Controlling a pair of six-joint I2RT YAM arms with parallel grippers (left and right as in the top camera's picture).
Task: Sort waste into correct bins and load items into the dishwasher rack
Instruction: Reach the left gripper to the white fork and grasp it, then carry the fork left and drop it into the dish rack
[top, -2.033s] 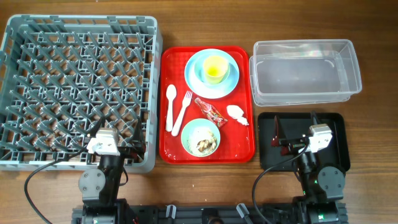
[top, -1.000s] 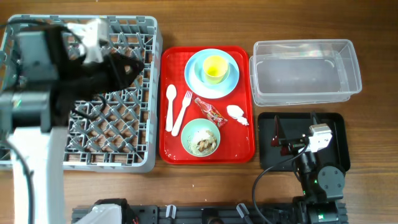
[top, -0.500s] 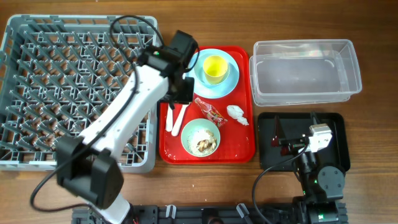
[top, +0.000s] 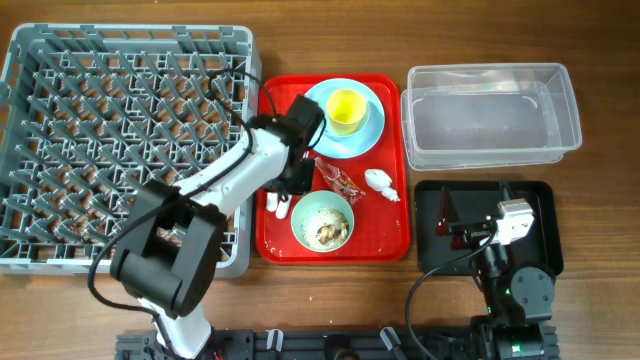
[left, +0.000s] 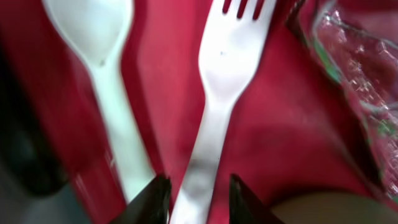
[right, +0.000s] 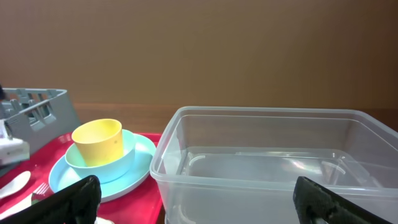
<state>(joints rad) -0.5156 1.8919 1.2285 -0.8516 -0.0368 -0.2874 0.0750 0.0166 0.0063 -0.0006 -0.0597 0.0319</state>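
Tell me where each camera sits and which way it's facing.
Overhead: fixed above the table, looking straight down at rack, red tray, clear tub, black tray; left hand and right hand show.
Left wrist: above the red tray, looking down at fork and spoon; the left hand straddles the fork handle.
Right wrist: low over the black tray, facing level across the clear tub, the yellow cup off to the left; the right hand shows, open.
Shared: overhead and right wrist both see clear tub and yellow cup.
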